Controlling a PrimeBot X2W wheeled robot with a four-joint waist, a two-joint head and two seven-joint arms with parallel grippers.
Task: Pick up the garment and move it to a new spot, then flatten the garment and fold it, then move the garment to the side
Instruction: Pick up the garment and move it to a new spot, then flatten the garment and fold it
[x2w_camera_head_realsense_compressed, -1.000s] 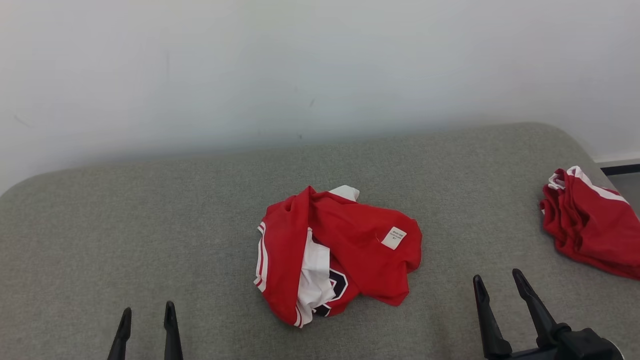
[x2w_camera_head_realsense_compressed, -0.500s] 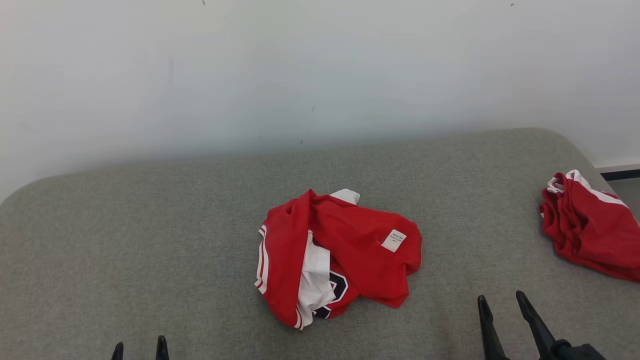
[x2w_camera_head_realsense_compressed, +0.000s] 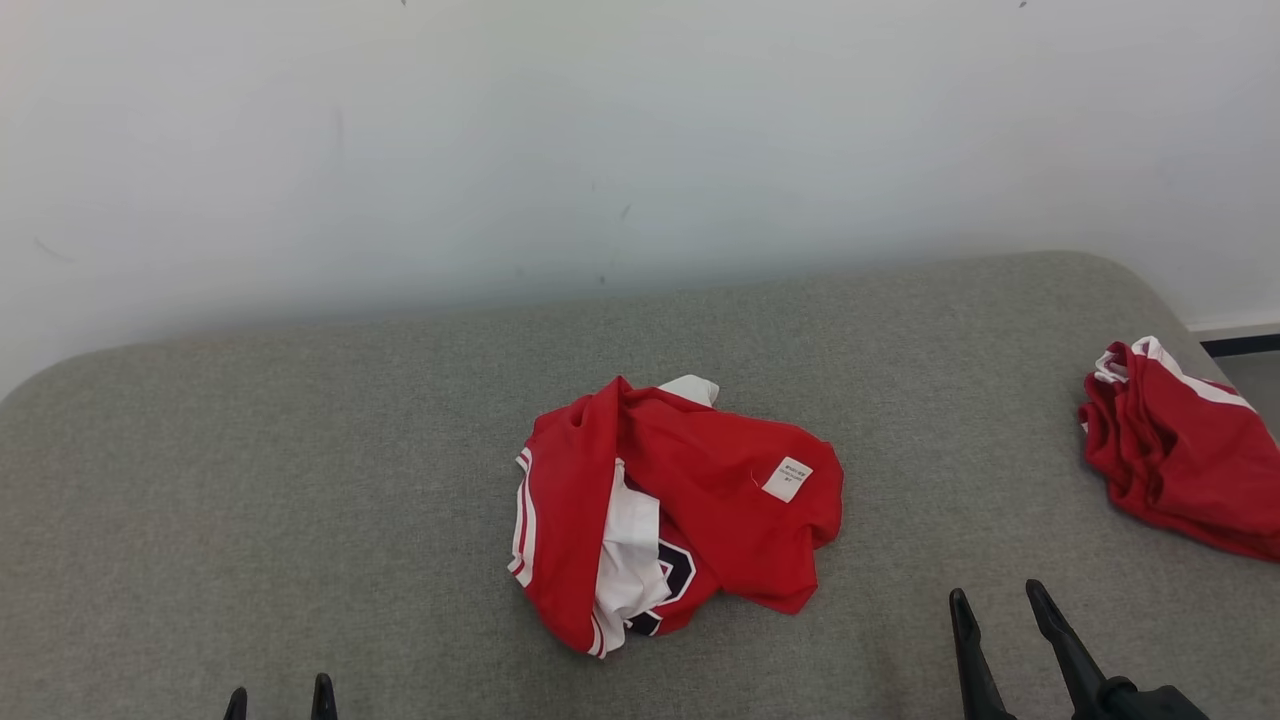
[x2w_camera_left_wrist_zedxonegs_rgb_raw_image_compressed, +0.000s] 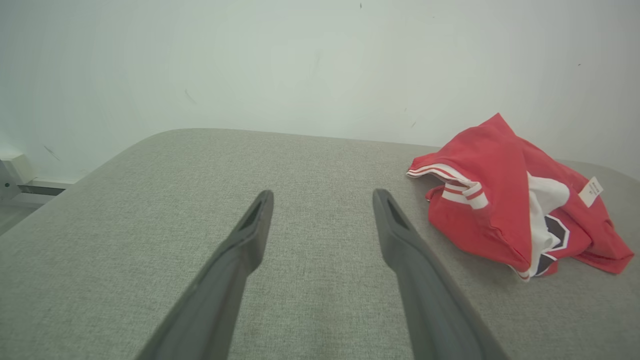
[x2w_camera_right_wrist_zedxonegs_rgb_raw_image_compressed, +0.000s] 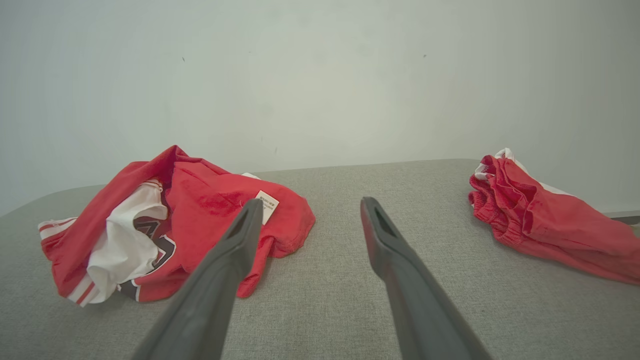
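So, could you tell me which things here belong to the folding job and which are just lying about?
Job: crumpled red garment; left gripper and right gripper, both open; grey table it lies on.
Lying about: bunched red garment at the table's right edge, probably.

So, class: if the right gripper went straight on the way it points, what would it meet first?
Likely neither garment: the right gripper points between the jersey and the red pile, so bare cushion first, then the wall; depth is unclear.
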